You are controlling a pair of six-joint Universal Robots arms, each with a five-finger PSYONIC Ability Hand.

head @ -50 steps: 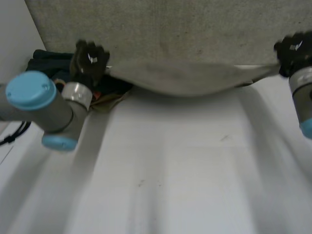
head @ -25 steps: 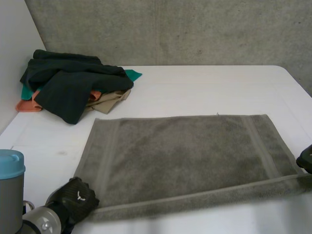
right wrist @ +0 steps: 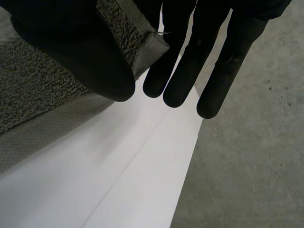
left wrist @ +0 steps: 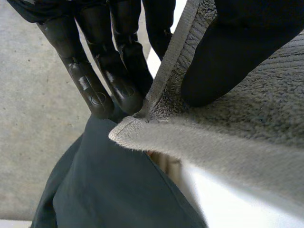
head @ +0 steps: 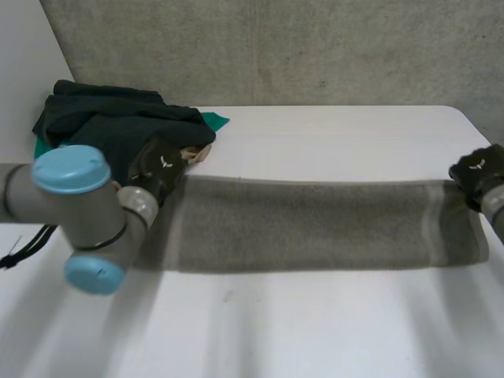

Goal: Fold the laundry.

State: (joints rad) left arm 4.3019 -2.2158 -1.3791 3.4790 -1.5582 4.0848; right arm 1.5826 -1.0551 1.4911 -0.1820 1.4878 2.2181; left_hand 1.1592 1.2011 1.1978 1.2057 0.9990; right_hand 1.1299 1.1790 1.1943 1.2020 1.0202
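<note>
Grey towel (head: 307, 224) stretched left to right across mid-table (head: 315, 331). Its left end is beside the clothes pile (head: 102, 118), its right end near the table's right edge. Near side is bare table. Corners pinched thumb against fingers: left hand (head: 157, 169) at left, right hand (head: 478, 173) at right.

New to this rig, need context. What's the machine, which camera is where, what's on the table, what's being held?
A robot with two arms, each ending in a black hand. The wide picture is from a camera behind the arms, looking down; the other two are from cameras on the wrists, looking along each palm. On the white table are a grey towel and a pile of dark clothes. The left hand pinches one towel corner between thumb and fingers, the right hand another, so the towel stretches between them.
</note>
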